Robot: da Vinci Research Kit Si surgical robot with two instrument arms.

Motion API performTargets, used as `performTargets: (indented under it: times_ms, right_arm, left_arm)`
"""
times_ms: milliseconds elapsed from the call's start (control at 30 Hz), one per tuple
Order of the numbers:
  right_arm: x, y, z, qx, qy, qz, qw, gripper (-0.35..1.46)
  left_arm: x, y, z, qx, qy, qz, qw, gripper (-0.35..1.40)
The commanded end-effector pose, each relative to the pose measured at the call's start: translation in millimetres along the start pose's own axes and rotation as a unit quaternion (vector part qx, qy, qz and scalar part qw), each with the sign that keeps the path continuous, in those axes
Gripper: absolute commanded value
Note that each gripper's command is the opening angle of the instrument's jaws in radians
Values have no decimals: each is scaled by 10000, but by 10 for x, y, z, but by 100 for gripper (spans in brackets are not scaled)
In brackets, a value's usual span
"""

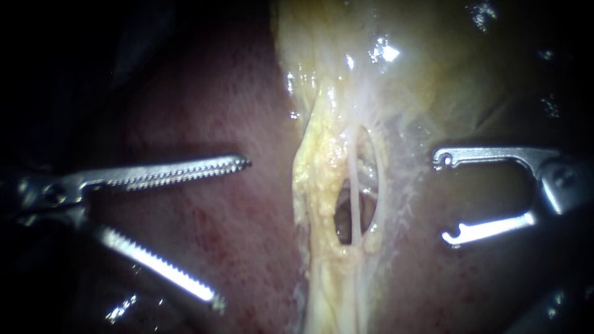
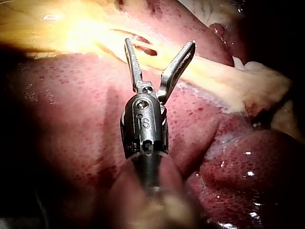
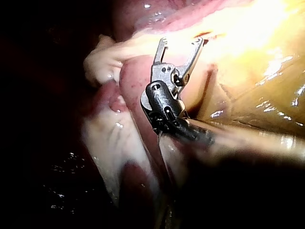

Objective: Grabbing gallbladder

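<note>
Left instrument [image 1: 234,232]: serrated jaws spread wide over the liver [image 1: 204,111], holding nothing; seemingly readied for a bite
Right instrument [image 1: 444,199]: hooked jaws agape, empty, facing the left across the yellow strip [image 1: 322,167]
Gallbladder [image 1: 402,74]: pale glistening mass above both tips, untouched
Obstacle: thin tubes [image 1: 354,185] stretched across a window between the instruments; at risk if jaws close low
</note>
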Motion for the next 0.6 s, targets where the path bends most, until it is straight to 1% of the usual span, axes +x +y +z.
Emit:
performTargets:
  times_ms: [33,133,200,267,300,400,467,533,567,600]
  right_arm:
    - [0,0,0,1,0,-1,10000,59]
    - [0,0,0,0,0,-1,10000,59]
    - [0,0,0,0,0,-1,10000,59]
    - [0,0,0,0,0,-2,10000,59]
    - [0,0,0,0,0,-2,10000,59]
    - [0,0,0,0,0,-2,10000,59]
    - [-1,0,0,0,0,-2,10000,59]
    - [-1,0,-1,-1,0,-2,10000,59]
    - [-1,0,-1,0,0,-2,10000,59]
    - [-1,0,-1,0,0,-2,10000,59]
  left_arm:
    - [-1,0,0,2,-1,-1,10000,106]
    - [-2,1,-1,9,-5,-6,10000,106]
    - [-6,5,-3,22,-15,-22,10000,106]
    - [-12,16,-4,55,-33,-50,10000,106]
    - [-15,21,-4,38,-35,-63,10000,106]
    - [-20,40,-3,-110,-23,-102,9999,106]
    - [-20,51,-1,-201,-10,-93,9998,105]
    - [-19,60,2,-296,-4,-253,9992,103]
    - [-17,65,5,-347,-13,-286,9990,99]
    - [-15,68,8,-376,-14,-375,9986,96]
